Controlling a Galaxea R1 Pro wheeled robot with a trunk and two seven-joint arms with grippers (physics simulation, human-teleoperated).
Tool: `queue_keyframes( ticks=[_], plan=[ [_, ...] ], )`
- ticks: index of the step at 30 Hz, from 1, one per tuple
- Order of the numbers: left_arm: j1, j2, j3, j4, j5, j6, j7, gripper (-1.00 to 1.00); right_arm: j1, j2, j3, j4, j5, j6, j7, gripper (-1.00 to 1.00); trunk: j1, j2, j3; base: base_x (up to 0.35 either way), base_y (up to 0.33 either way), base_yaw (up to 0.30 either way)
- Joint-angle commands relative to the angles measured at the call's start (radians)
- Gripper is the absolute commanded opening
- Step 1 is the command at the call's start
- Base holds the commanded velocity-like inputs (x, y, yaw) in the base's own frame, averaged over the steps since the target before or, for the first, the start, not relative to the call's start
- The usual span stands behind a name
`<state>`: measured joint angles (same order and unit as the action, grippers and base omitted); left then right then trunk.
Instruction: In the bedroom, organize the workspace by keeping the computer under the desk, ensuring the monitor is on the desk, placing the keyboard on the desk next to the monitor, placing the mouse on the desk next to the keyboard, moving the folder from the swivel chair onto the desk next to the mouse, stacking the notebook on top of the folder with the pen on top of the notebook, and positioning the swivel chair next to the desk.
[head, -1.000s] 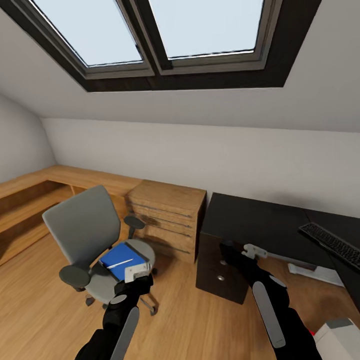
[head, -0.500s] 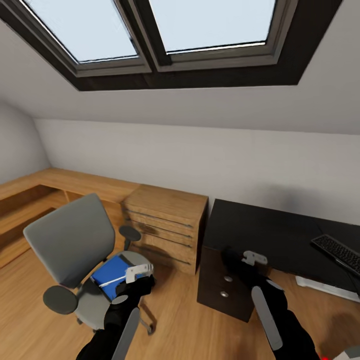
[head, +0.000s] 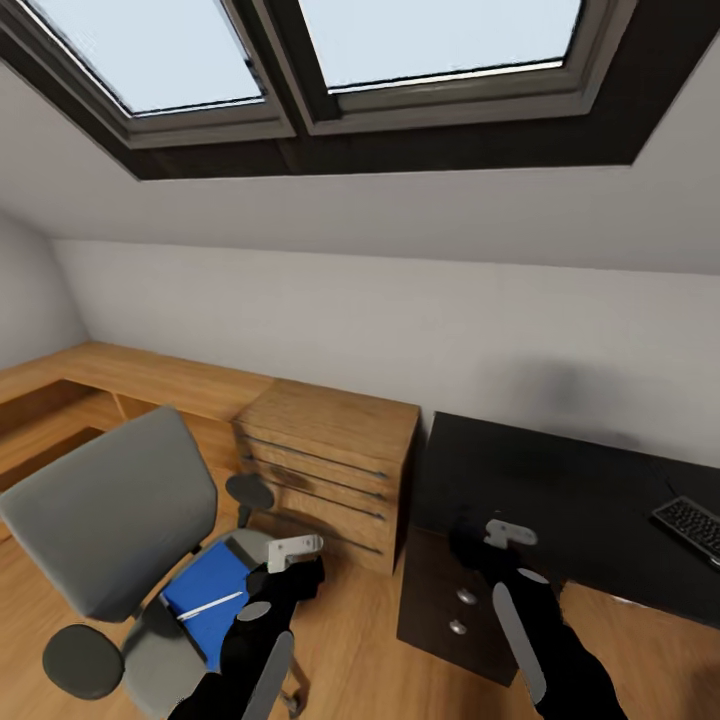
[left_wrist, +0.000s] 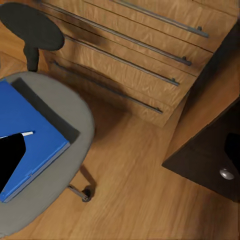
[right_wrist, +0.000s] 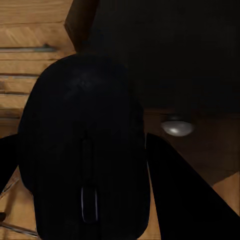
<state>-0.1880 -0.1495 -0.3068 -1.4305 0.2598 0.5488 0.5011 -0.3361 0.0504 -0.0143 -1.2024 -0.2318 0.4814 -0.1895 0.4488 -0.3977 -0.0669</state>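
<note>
- The mouse (right_wrist: 85, 155) is seen pinched in the right end effector (right_wrist: 82, 165) in the right wrist view, carried above the counter's (head: 560, 480) drawer end, with a silver knob (right_wrist: 177, 127) just past it.
- So the step in hand is judged to be the mouse delivery: it's off the floor but not yet set on the counter.
- The keyboard (head: 690, 525) is found at the far right part of the counter, well apart from the drawer end, lying at a slant across the top.
- For the next move, the mouse would need to be carried along the counter toward the keyboard and put down just beside it, flat, with the grip let go only once it rests.
- The mouse's long axis is seen running along the end effector's fingers, scroll wheel end toward the camera. Which way that points relative to the counter can't really be told.
- The left end effector (head: 292, 550) is held over the floor between the chair (head: 110, 520) and the counter; whether it's spread or pressed together can't be told from these views, but nothing is seen in it.
- Left of the counter, past a light-wood chest (head: 325, 460), the blue flat item (head: 205, 600) is lying on the chair seat with the pen (head: 210, 606) on top.
- The pen's long axis lies slantwise across the blue item, roughly corner to corner.
</note>
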Motion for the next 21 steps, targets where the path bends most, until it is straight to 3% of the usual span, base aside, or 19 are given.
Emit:
queue_keyframes(
  ticks=[1,2,5,6,15,18,21],
  plan=[
    [0.016,0.000,-0.020,-0.016,0.010,0.002,0.011,1.00,-0.014,0.000,-0.001,0.033,-0.012,0.003,-0.005,-1.00,0.001,-0.002,-0.002,0.326,0.000,0.000],
    [0.028,0.001,-0.048,-0.026,0.009,0.002,0.013,1.00,-0.032,-0.002,-0.001,0.071,-0.012,0.002,-0.004,-1.00,0.001,-0.002,-0.002,0.326,0.000,0.000],
    [0.034,0.001,-0.067,-0.035,0.009,0.001,0.028,1.00,-0.049,-0.003,-0.001,0.102,-0.011,0.002,-0.004,-1.00,0.001,-0.002,-0.002,0.325,0.000,0.000],
    [0.072,0.002,-0.105,-0.090,0.009,0.001,0.047,1.00,-0.074,-0.004,-0.003,0.153,-0.012,-0.002,-0.004,-1.00,0.001,-0.002,-0.002,0.326,0.000,0.000],
    [0.098,0.002,-0.123,-0.128,0.009,0.000,0.051,1.00,-0.142,-0.022,-0.004,0.287,-0.013,-0.026,-0.003,-1.00,0.001,-0.002,-0.002,0.326,0.000,0.000],
    [0.106,0.003,-0.143,-0.133,0.009,0.000,0.051,1.00,-0.156,-0.028,-0.005,0.316,-0.014,-0.027,-0.002,-1.00,0.001,-0.002,-0.002,0.322,0.000,0.000],
    [0.111,0.004,-0.159,-0.135,0.009,0.000,0.054,1.00,-0.215,-0.032,-0.006,0.436,-0.015,-0.028,-0.002,-1.00,0.001,-0.002,-0.002,0.220,0.000,0.000]
  ],
)
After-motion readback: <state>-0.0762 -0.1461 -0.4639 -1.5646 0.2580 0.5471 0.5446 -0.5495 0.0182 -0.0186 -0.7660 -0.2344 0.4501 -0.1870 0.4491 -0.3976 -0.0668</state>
